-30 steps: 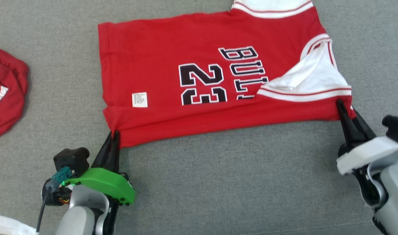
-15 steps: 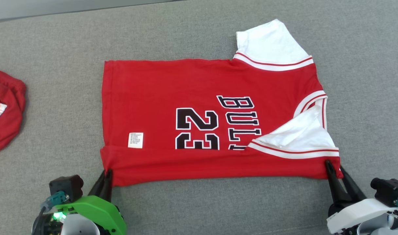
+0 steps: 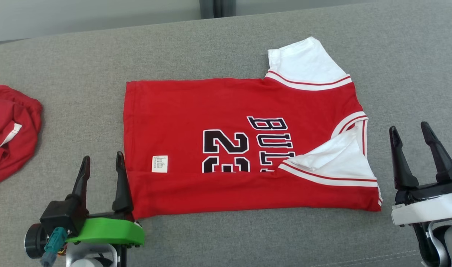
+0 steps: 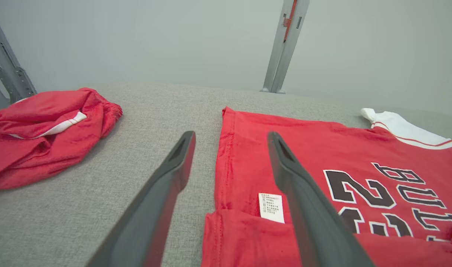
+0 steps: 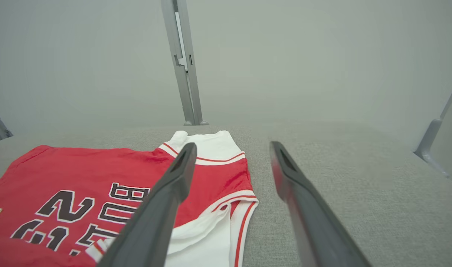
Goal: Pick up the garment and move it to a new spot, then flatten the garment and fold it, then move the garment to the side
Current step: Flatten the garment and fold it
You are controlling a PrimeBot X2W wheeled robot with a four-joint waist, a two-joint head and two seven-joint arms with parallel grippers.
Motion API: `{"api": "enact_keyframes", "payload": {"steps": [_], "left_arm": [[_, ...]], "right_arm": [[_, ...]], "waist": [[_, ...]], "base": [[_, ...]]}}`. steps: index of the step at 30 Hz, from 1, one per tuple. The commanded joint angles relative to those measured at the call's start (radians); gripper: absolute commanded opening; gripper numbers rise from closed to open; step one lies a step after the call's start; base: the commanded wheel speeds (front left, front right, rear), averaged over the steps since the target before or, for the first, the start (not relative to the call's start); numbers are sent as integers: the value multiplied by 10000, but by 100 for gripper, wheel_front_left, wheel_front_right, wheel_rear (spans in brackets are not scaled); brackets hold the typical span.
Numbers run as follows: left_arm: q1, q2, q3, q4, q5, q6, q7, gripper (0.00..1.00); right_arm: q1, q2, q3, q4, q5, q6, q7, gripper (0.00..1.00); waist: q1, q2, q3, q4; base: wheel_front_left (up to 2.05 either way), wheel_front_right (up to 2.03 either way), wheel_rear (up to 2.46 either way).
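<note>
The garment is a red jersey [image 3: 196, 111] with white sleeves and black "23" lettering, lying flat on the grey surface with its near strip folded over itself. It also appears in the left wrist view [image 4: 322, 148] and the right wrist view [image 5: 81, 167]. My left gripper [image 3: 101, 163] stands open at the jersey's near left corner, lifted off the cloth, its right finger [image 4: 296, 185] over the hem. My right gripper [image 3: 410, 134] is open just right of the jersey's near right corner, holding nothing.
A second crumpled red garment [image 3: 9, 129] lies at the far left of the grey padded surface [image 3: 226, 237]. Grey metal posts [image 4: 285, 44] stand behind the surface's far edge, against a pale wall.
Both grippers have let go of the jersey's near corners, opened and lifted away. The folded near strip now rests on the jersey. The head camera has tilted up, shifting the whole picture.
</note>
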Motion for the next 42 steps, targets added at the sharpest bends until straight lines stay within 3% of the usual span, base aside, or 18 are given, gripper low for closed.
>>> {"api": "enact_keyframes", "payload": {"steps": [1,6,16,20,26,33,42], "left_arm": [[-204,-33,18,-66,268,131,-263,100],[-313,-69,-84,-128,643,401,-634,100],[-509,98,-214,11,716,401,-322,100],[-1606,341,-408,184,705,34,484,100],[-4249,515,-599,1331,114,-861,2073,100],[-7069,757,-662,4681,-583,-2022,3574,100],[-9011,1157,-727,7989,-1488,-2700,5408,100]], "right_arm": [[-100,30,-83,-241,-96,-15,104,100],[102,206,-232,-1014,-318,-15,571,100],[297,406,-481,-1408,-224,-15,909,100],[119,414,-497,-1551,-174,-15,935,100],[-322,294,-402,-1652,-116,-15,966,100],[-900,182,-117,-1352,35,-15,738,100],[-1364,168,282,-849,246,-15,451,100]], "waist": [[0,0,-83,5],[0,0,-219,-11],[0,0,-115,57],[0,0,273,146],[0,0,1081,-10],[0,0,1920,-402],[0,0,2510,-851]], "base": [[0,0,0],[0,0,0],[0,0,0],[0,0,0],[0,0,0],[0,0,0],[0,0,0]]}}
